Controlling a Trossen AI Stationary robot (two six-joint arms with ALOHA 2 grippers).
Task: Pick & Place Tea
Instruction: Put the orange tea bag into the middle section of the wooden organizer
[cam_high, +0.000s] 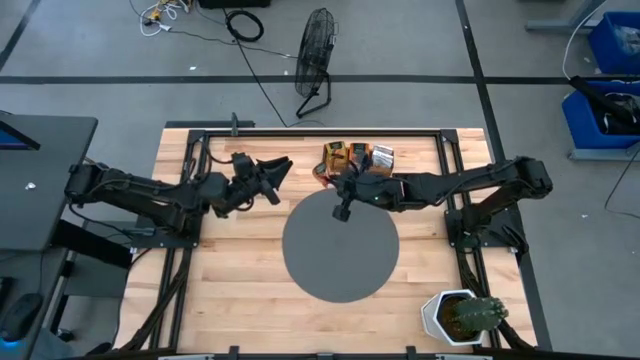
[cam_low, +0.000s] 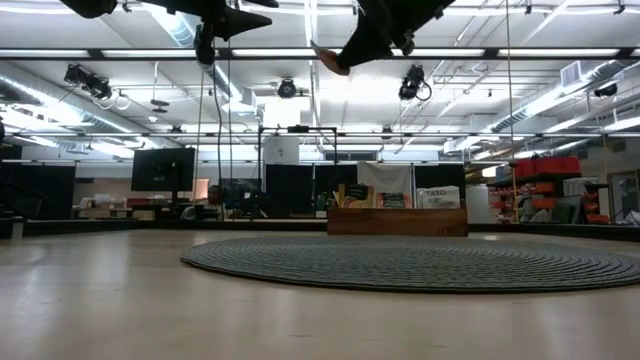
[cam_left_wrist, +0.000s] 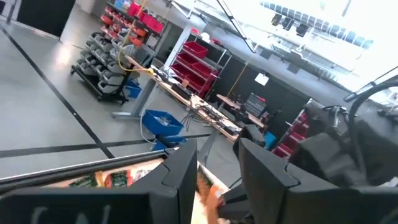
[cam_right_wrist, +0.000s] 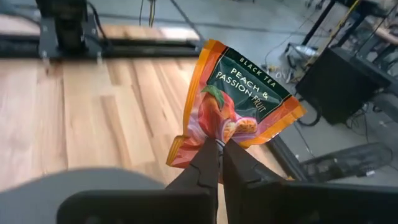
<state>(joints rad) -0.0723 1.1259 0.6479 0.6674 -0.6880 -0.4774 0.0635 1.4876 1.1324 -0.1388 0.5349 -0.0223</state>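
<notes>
One tea sachet (cam_right_wrist: 239, 102) | right hand (cam_right_wrist: 219, 152) is pinching its lower edge, hovering over grey mat's (cam_high: 340, 268) far rim | left hand (cam_high: 272, 172) is idling part-open, empty, farther off

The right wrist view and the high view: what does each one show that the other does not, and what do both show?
Only the right wrist view shows the label "Peach & Passion Fruit" on the tea sachet pinched in the shut right gripper.

Only the high view shows the left gripper, the wooden tray and the potted cactus.

Both show the wooden table and the round grey mat.
</notes>
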